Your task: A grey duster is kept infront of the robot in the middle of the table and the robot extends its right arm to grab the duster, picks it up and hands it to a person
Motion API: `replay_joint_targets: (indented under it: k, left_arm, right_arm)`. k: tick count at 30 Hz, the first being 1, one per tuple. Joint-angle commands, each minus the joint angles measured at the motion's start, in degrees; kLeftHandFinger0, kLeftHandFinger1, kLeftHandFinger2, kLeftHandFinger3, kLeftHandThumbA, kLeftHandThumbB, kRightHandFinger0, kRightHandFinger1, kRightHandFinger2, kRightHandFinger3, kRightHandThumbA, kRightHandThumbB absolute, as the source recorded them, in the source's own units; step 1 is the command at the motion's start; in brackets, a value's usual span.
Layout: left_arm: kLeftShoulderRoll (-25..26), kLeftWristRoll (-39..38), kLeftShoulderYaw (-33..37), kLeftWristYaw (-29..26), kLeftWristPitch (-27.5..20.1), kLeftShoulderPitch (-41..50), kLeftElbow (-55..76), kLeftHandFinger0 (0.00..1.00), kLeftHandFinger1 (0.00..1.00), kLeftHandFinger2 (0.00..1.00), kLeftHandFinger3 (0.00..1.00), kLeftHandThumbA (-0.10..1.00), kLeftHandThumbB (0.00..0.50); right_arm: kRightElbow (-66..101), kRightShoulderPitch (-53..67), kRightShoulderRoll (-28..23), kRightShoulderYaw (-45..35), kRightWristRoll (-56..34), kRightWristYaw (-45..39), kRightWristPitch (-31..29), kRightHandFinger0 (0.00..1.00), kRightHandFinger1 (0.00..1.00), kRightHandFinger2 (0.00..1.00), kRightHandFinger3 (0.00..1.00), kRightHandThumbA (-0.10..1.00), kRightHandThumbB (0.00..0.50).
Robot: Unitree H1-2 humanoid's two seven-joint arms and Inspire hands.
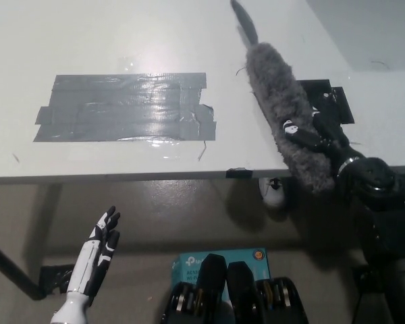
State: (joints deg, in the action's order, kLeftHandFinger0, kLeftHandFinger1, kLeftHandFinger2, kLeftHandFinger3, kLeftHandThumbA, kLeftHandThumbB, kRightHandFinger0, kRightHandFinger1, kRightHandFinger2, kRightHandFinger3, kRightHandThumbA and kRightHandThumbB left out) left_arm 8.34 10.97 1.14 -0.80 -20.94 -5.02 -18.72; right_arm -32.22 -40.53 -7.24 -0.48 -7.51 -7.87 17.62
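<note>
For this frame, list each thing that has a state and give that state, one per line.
grey duster: gripped by the right hand, fluffy head near the hand, handle pointing away up the picture.
right hand: shut on the grey duster, near the table's front edge.
left hand: open, holding nothing, resting below the table edge.
grey tape patch: stuck flat on the white table.
black tape patch: flat on the table, partly covered by the duster.

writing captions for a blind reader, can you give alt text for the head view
The robot's black right hand grips a fluffy grey duster over the right side of a white table, its handle pointing away. Grey tape strips cover a patch on the table's left side, and the white left hand rests open below the table edge.
</note>
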Motion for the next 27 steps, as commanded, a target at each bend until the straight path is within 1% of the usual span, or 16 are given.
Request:
replay_joint_targets:
  k: [1,2,4,6,8,9,12,14,17,19,22,23,27]
  left_arm:
    - [1.3,1.5,0.1,-1.0,-1.8,-1.4,1.4,1.00,1.00,1.00,1.00,0.99,0.273]
    - [1.3,1.5,0.1,-0.8,-1.3,-1.4,1.7,1.00,1.00,1.00,1.00,0.99,0.275]
    - [1.4,1.6,0.1,-0.6,-0.9,-1.2,2.1,1.00,1.00,1.00,1.00,0.99,0.269]
    - [1.5,1.6,0.1,-0.6,-0.8,-1.2,2.1,1.00,1.00,1.00,1.00,0.99,0.269]
    - [1.5,1.4,0.1,-0.5,-0.9,-1.2,2.0,1.00,1.00,1.00,1.00,0.99,0.270]
    - [1.4,1.3,0.1,-0.5,-0.8,-1.1,2.0,1.00,1.00,1.00,1.00,0.99,0.271]
    - [1.4,1.3,0.1,-0.7,-1.3,-1.3,1.6,1.00,1.00,1.00,1.00,0.98,0.271]
    - [1.3,1.2,0.1,-0.6,-0.7,-1.2,1.9,1.00,1.00,1.00,1.00,0.97,0.268]
    - [1.5,1.1,0.0,-0.7,-1.1,-1.4,1.5,1.00,1.00,1.00,1.00,0.96,0.265]
    - [1.5,1.2,0.0,-0.7,-1.2,-1.5,1.3,1.00,1.00,1.00,1.00,0.96,0.263]
    - [1.5,1.4,0.0,-0.8,-1.1,-1.6,1.3,1.00,1.00,1.00,1.00,0.95,0.256]
    - [1.5,1.3,0.0,-0.8,-1.0,-1.6,1.4,1.00,1.00,1.00,1.00,0.95,0.256]
    - [1.5,1.5,0.0,-0.8,-0.6,-1.6,1.5,1.00,1.00,1.00,1.00,0.94,0.251]
  right_arm:
    - [29.4,3.9,8.1,-8.9,-54.4,6.8,9.3,0.00,0.38,0.83,1.00,-0.10,0.152]
    - [30.3,4.7,8.7,-8.8,-55.4,7.2,9.3,0.00,0.39,0.83,1.00,-0.10,0.137]
    - [31.8,6.0,9.7,-8.6,-56.2,8.5,9.3,0.00,0.38,0.81,1.00,-0.10,0.122]
    - [33.2,6.9,10.5,-8.4,-56.8,10.3,9.3,0.00,0.36,0.78,1.00,-0.10,0.124]
    - [35.6,8.4,11.3,-7.5,-58.5,13.2,9.3,0.00,0.36,0.78,1.00,-0.10,0.113]
    - [36.4,8.9,11.5,-7.1,-59.1,13.8,9.3,0.00,0.36,0.78,1.00,-0.10,0.098]
    - [38.6,10.5,11.7,-5.8,-60.4,14.4,9.3,0.00,0.36,0.79,1.00,-0.10,0.088]
    - [41.0,12.4,11.7,-4.2,-61.4,15.2,9.3,0.00,0.37,0.79,1.00,-0.10,0.104]
    - [43.0,14.1,11.0,-2.3,-61.6,15.4,9.3,0.00,0.36,0.77,1.00,-0.10,0.088]
    - [43.6,14.7,10.8,-1.9,-62.4,15.6,9.3,0.00,0.36,0.77,1.00,-0.10,0.093]
    - [44.4,15.7,10.9,-1.5,-63.4,16.1,9.3,0.00,0.36,0.76,1.00,-0.10,0.086]
    - [44.6,16.0,10.7,-1.1,-64.1,16.1,9.3,0.00,0.36,0.76,1.00,-0.10,0.078]
    - [45.7,16.9,10.2,-0.1,-66.2,17.7,9.3,0.00,0.39,0.79,1.00,-0.10,0.078]
